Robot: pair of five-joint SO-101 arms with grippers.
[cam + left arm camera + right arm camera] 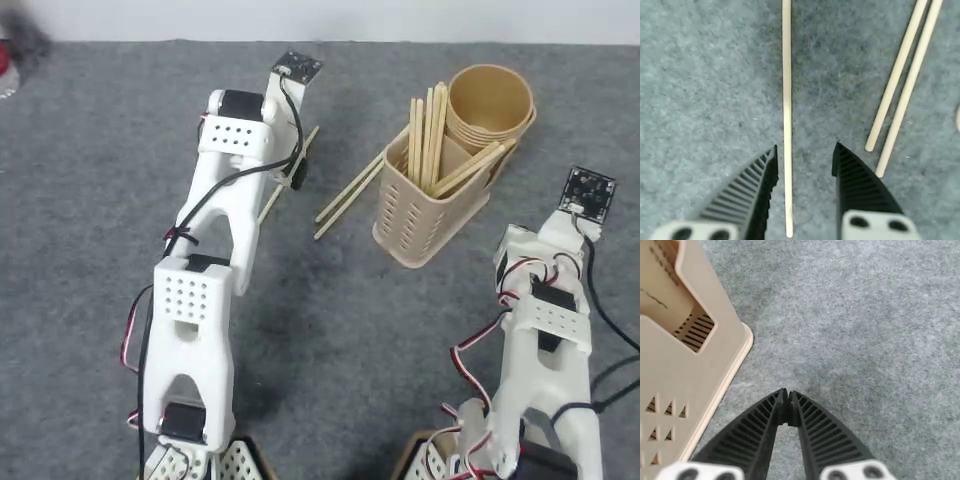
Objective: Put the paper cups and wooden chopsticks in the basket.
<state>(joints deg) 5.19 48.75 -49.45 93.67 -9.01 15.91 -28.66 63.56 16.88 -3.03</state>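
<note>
Left wrist view: L gripper [806, 146] straddles 1 chopstick [786, 100] (jaws apart).

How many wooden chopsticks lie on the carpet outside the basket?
3. One chopstick lies between the open fingers of the left gripper; a pair lies side by side between it and the basket. Others may hide under that arm.

Overhead downward; wrists close; basket [420, 225] shared.
</note>
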